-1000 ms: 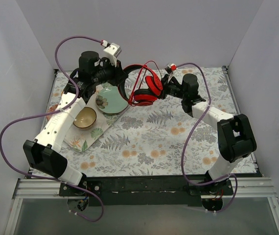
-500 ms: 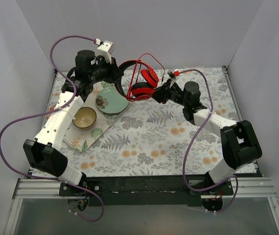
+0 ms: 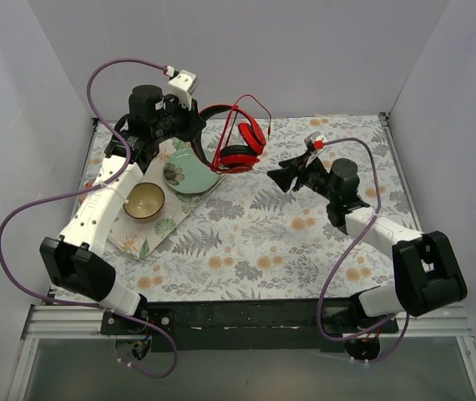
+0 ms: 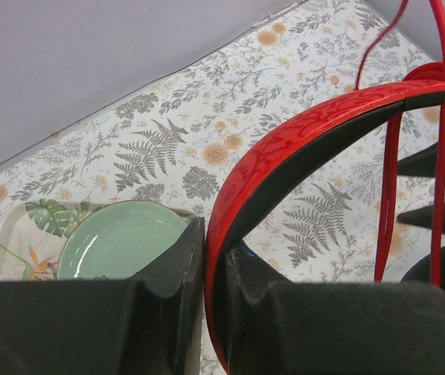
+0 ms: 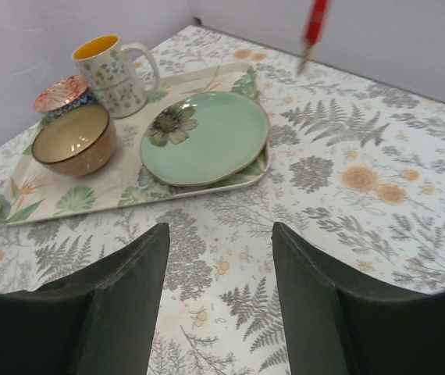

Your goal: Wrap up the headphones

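The red headphones (image 3: 240, 144) hang above the back of the table, with the thin red cable (image 3: 255, 107) looped over them. My left gripper (image 3: 196, 132) is shut on the black-lined red headband (image 4: 308, 133), which sits pinched between the fingers (image 4: 177, 266) in the left wrist view; the cable (image 4: 439, 117) hangs at the right edge there. My right gripper (image 3: 281, 179) is open and empty, well above the cloth to the right of the headphones and apart from them. In the right wrist view the gripper (image 5: 221, 230) has wide jaws and the red cable end (image 5: 314, 23) dangles at the top.
A leaf-print tray (image 3: 150, 227) lies at the left with a green plate (image 3: 189, 174) and a tan bowl (image 3: 144, 200). The right wrist view also shows a flowered mug (image 5: 117, 70) and a small patterned dish (image 5: 62, 94) on the tray (image 5: 121, 186). Grey walls stand close at the back and sides.
My right gripper has left the ear cups, drawn back to the right and nearer, and now stands open. The headphones have shifted slightly left and back in the left gripper.
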Robot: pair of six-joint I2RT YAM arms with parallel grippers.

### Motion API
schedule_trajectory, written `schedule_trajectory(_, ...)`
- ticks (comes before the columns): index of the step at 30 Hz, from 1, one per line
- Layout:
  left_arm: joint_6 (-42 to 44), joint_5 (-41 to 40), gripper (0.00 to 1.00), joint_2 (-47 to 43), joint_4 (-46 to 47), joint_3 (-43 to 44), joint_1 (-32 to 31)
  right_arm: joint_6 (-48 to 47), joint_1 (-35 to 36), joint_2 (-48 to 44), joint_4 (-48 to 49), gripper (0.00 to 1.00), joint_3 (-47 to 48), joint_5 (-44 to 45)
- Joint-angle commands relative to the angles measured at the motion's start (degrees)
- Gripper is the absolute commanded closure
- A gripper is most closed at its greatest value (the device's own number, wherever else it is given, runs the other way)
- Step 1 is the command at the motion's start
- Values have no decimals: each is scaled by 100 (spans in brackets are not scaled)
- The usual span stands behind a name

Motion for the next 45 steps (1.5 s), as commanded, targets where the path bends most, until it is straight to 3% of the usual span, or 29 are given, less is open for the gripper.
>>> schedule_trajectory(1, 231, 155, 100, -188, 41, 280, 18, -367, -152, -596, 417, 36, -92, 635)
schedule_trajectory(10, 389, 349, 100, -206, -162, 325, 9, -290, -144, -247, -118, 26, 1111, 653)
schedule_trajectory(15, 450, 419, 100, -258, -206, 325, 9, -8, -144, 96, -75, 26, 1498, 1137)
schedule_trajectory(23, 503, 411, 100, -302, -215, 395, 0, 107, -144, 817, -497, 33, 2465, 892)
schedule_trajectory(33, 311, 446, 100, -241, -215, 509, 9, 450, -135, 1020, -119, 54, 2132, 575)
schedule_trajectory(39, -260, 638, 100, -171, -92, 465, 9, 590, -91, 1133, -22, 97, 2035, 531)
schedule_trajectory(45, -1657, 604, 100, -83, 453, 351, 96, 739, 304, 1502, -66, 99, 2088, 548)
